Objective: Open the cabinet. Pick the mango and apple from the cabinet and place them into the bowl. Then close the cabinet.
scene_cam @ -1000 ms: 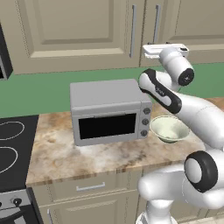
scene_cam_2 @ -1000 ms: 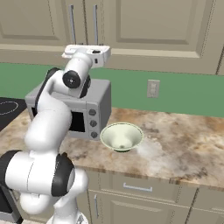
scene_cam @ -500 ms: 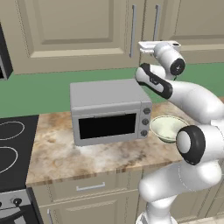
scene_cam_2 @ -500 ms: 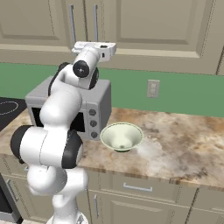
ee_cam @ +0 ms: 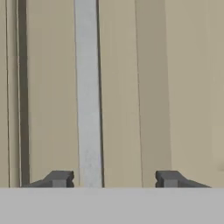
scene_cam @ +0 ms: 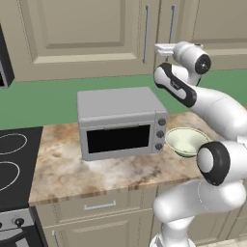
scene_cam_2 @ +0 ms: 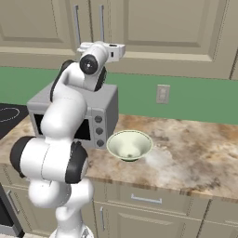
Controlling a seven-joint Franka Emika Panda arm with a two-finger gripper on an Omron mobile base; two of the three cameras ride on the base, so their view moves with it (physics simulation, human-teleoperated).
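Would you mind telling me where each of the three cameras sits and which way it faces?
Left base view: behind the arm to its left, looking forward and down at the microwave, bowl and closed cabinet; the arm rises at lower right.
Right base view: behind to its right, facing the same counter; the arm rises at lower left.
Hand view: on the hand, looking along the gripper at a handle between its open fingertips.
Both base views share microwave, bowl and cabinet.

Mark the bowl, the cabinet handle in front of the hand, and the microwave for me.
bowl (scene_cam_2: pixel 129 145), right base view, inner wall.
cabinet handle (ee_cam: pixel 88 100), hand view, mid-bar.
microwave (scene_cam: pixel 116 139), left base view, door window.
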